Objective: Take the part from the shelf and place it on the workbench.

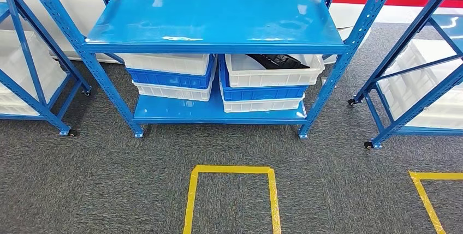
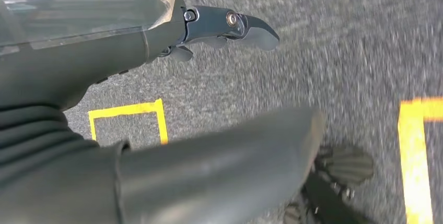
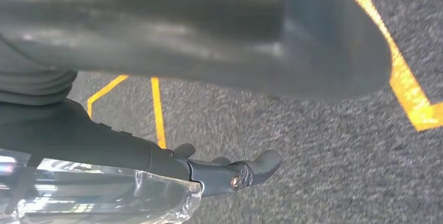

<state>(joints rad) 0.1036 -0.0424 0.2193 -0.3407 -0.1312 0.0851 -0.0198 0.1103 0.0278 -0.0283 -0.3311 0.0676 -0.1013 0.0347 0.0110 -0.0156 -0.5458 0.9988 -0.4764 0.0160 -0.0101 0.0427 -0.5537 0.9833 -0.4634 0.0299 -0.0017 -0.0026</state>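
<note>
Near floor: grey carpet with a yellow tape box marked just in front of the robot, and a second tape corner to the right.
Shelf: a blue metal shelf stands beyond the tape box, facing the robot; its top board is bare and shiny.
Crates: on the lower board sit two stacks of white and blue crates, side by side.
Part: a dark flat part lies in the top white crate of the right stack; the top board hides its far end, so its shape is hard to make out.
Left hand: hangs over the carpet, fingers loosely apart, holding nothing.
Right hand: also hangs over the carpet, fingers loosely apart, holding nothing.
Side shelves: more blue frames stand far left and far right, with pale crates.
Progress: the part rests on the shelf and neither hand has it. Reaching in, grasping it, and carrying it to a workbench all remain, judging by how things lie.
</note>
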